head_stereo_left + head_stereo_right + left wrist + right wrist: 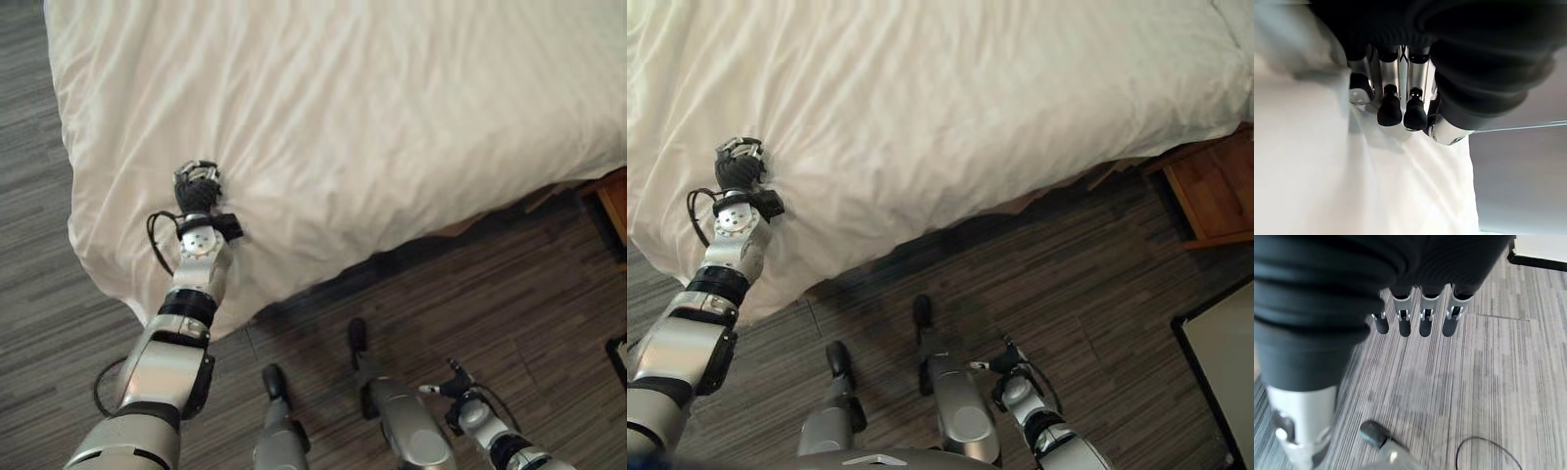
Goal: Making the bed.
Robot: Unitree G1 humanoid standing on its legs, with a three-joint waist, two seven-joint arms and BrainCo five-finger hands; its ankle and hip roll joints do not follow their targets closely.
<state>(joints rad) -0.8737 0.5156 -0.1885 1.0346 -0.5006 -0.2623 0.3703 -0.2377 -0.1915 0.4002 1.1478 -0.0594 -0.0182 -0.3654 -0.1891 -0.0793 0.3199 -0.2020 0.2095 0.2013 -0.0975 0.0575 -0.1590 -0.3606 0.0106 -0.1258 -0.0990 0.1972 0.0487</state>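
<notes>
Right hand point(1415, 308): hangs low beside the robot over the striped grey floor point(490, 294), fingers straight and relaxed, holding nothing; bare floor lies all around it.

Floor: open strip between the robot and the bed's near edge, widening toward the right, where a wooden bedside unit point(1215, 191) stands just past the bed's corner and a white panel with a dark border point(1225, 362) lies nearer.

Left hand point(196, 186): reaches forward onto the near left corner of the bed, resting on the white duvet point(372, 117). Its fingers point(1389, 110) curl down with dark tips pressed into the cloth (whether a fold is actually pinched between them cannot be told).

Duvet: white, covers the bed from the near edge to the far side; the near left corner droops over the mattress toward the floor. Surface lightly creased, with wrinkles fanning out from the left hand; the far part lies smoother. The near edge runs diagonally, a dark gap showing under it.
</notes>
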